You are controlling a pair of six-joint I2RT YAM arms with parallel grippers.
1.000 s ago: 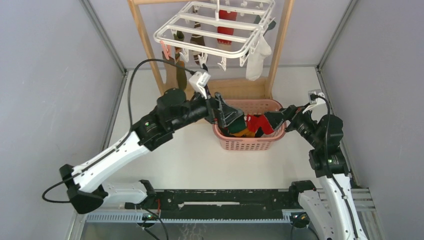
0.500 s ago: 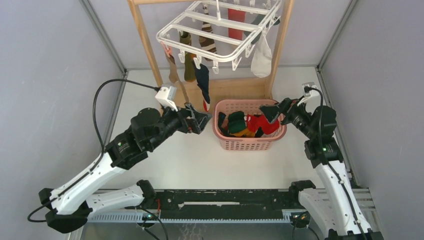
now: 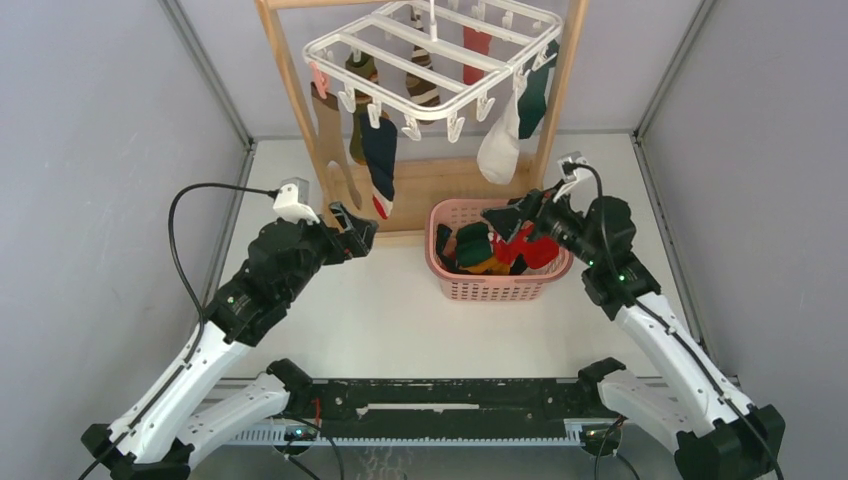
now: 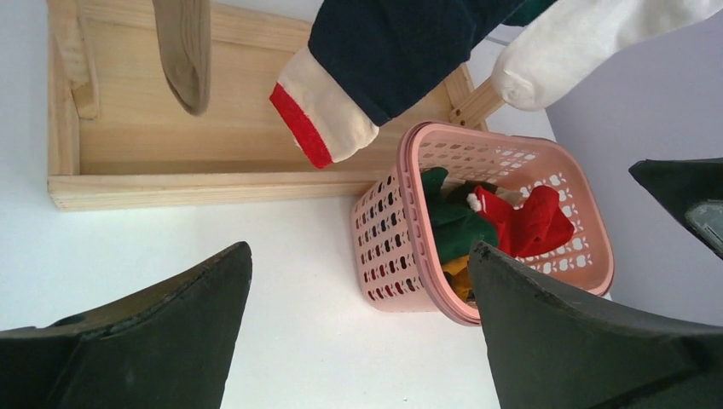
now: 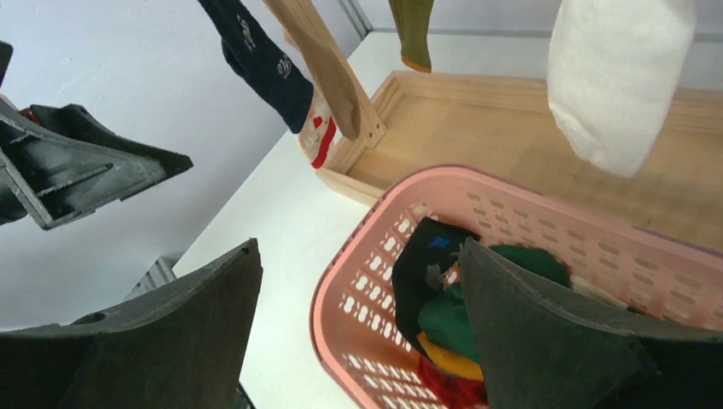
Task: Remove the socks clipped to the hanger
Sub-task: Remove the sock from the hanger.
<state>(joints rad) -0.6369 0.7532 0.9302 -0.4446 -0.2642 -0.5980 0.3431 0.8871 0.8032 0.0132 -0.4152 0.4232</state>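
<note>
White hanger (image 3: 430,70) top centre of overhead view, hung on wooden stand (image 3: 290,90). Socks clipped along its rim: navy sock (image 3: 380,160) with red toe at left, white sock (image 3: 497,150) at right. Pink basket (image 3: 495,290) centre right on bench (image 3: 390,320), heap of loose socks (image 3: 475,245) inside. Left jaws wide open, empty, left of basket. Right jaws open, empty, over basket's right side.

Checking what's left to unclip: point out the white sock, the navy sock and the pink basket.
white sock (image 3: 497,152): top external view, its lower half.
navy sock (image 3: 379,165): top external view, its middle.
pink basket (image 3: 495,285): top external view, its near wall.
</note>
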